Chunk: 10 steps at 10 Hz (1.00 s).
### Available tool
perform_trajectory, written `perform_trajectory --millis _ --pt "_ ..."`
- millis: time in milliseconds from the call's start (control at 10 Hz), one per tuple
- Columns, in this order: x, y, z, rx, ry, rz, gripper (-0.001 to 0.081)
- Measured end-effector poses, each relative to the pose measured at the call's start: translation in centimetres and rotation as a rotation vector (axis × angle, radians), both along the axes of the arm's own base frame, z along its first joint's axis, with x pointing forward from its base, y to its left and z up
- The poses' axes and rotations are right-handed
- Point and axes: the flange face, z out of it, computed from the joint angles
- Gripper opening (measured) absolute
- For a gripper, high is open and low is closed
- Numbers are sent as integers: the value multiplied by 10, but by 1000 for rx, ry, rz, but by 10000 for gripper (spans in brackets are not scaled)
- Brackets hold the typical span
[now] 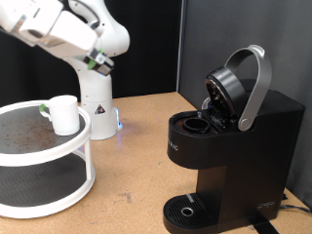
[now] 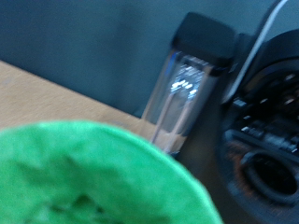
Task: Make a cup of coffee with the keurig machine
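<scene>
The brown tabletop [image 1: 136, 146] carries a white two-tier round stand [image 1: 44, 166], the robot's white base [image 1: 95, 107], and the keurig machine [image 1: 229, 156]. The gripper is visible in the exterior view, above the tabletop.

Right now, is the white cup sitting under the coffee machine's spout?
No, the cup stands on the round white shelf, away from the coffee machine.

1 cup [image 1: 65, 114], 1 keurig machine [image 1: 232, 146], 1 tiered stand [image 1: 44, 180].
</scene>
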Motion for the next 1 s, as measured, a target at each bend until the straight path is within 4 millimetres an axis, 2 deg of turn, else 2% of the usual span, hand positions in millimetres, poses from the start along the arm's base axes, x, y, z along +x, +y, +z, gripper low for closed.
perform_trajectory --millis 300,700,1000 --pt "23 39 19 43 -17 -26 469" --pt "31 45 19 49 0 -50 469" --pt "44 75 28 39 44 -128 469"
